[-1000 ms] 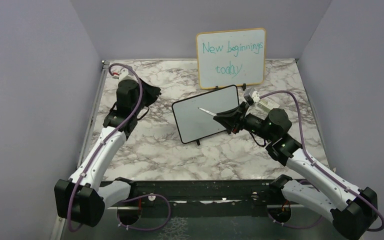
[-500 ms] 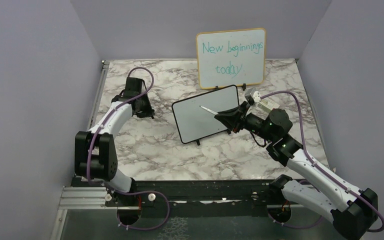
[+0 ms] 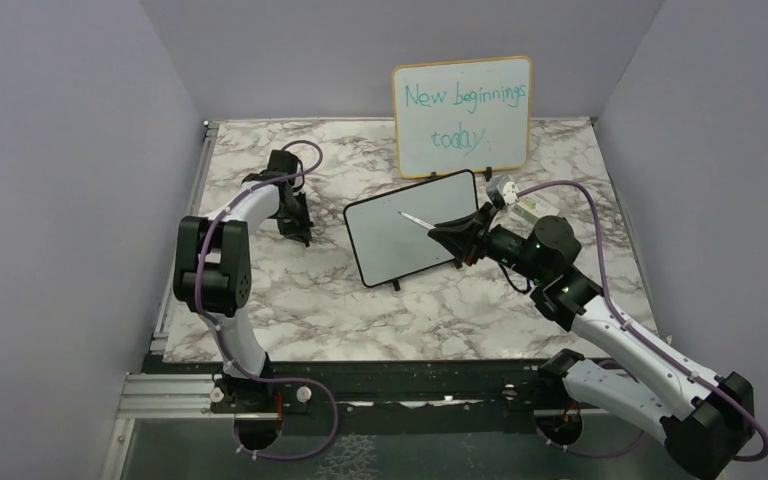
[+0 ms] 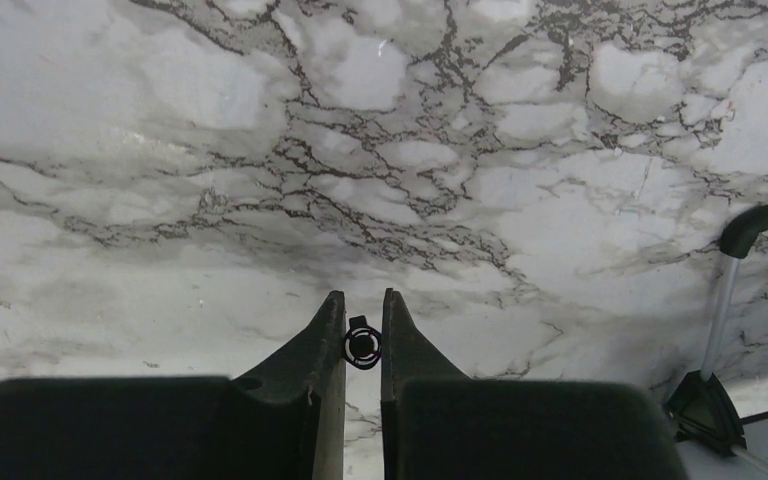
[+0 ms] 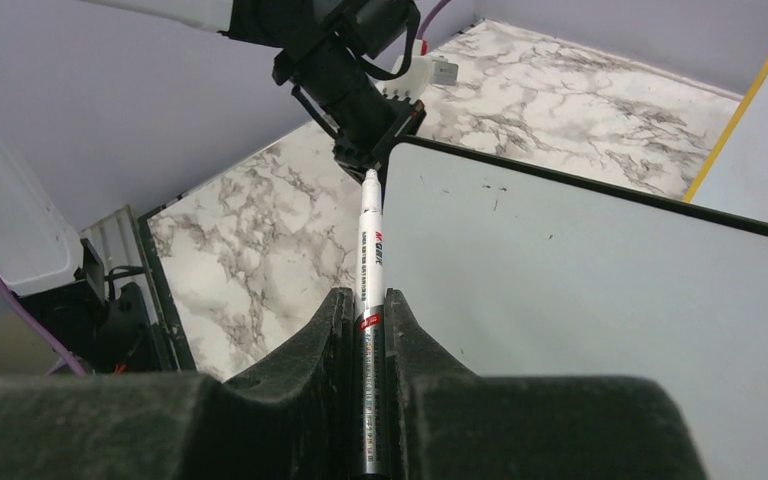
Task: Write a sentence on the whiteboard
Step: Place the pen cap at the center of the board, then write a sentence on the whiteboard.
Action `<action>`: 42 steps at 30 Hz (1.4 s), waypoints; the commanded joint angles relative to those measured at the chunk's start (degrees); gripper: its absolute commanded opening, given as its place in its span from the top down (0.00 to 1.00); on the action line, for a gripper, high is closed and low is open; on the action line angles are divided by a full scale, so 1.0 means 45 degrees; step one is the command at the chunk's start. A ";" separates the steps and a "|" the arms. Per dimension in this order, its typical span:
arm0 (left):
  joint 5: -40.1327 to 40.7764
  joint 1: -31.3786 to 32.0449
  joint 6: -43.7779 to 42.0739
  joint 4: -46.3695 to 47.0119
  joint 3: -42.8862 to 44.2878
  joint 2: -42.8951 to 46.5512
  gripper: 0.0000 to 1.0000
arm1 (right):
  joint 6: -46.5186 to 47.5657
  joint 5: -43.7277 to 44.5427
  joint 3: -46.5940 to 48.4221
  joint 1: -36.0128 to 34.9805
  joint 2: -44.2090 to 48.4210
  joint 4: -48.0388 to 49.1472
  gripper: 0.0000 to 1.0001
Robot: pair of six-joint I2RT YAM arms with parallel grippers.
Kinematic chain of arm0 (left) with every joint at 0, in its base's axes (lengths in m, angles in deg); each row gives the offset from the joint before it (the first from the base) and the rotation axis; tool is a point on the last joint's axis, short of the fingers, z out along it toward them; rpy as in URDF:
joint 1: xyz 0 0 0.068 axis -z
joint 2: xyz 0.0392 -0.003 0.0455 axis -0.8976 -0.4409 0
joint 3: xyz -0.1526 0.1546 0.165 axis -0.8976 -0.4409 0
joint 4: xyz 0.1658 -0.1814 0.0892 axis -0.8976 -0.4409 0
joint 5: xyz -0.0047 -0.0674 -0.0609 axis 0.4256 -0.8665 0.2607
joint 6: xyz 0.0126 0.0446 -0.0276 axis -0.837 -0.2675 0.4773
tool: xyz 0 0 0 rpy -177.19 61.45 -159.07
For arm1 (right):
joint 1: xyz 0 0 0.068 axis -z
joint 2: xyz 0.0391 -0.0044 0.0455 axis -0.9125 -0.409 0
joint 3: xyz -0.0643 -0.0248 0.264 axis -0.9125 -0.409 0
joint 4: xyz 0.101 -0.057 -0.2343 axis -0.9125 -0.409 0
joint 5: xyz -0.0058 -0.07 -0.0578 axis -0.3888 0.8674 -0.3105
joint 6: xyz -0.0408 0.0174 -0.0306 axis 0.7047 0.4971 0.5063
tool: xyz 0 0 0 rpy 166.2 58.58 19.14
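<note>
I'm pinching the marker [image 5: 368,280] in the R gripper [image 3: 442,232], tip hovering over the blank whiteboard [image 3: 400,250] on the marble table [image 3: 290,290], ready for writing. L gripper [image 4: 362,300] is nipping a small black cap [image 4: 362,346], waiting beside the board, out of the way.

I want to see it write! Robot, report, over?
Left gripper shut on small black cap. Right gripper shut on marker, tip near whiteboard. Whiteboard blank. Nothing blocking.

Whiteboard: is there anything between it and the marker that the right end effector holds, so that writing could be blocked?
Nothing visible does. The right end effector holds the marker with its tip over the whiteboard, and no object lies on that surface. The left end effector stands left of it, apart.
</note>
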 commanded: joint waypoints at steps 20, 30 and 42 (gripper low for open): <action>0.1358 -0.0050 -0.0284 -0.0420 0.0552 0.1281 0.07 | 0.0266 0.0366 0.0302 -0.0025 0.0040 -0.0668 1.00; 0.1565 -0.0044 -0.0289 0.0731 -0.0328 0.5866 0.01 | 0.0495 0.0635 0.0577 -0.0030 -0.0017 -0.0966 1.00; 0.2962 -0.0044 -0.0399 0.3296 -0.3015 1.1179 0.01 | 0.0859 0.0933 0.1216 -0.0024 -0.0006 -0.1833 1.00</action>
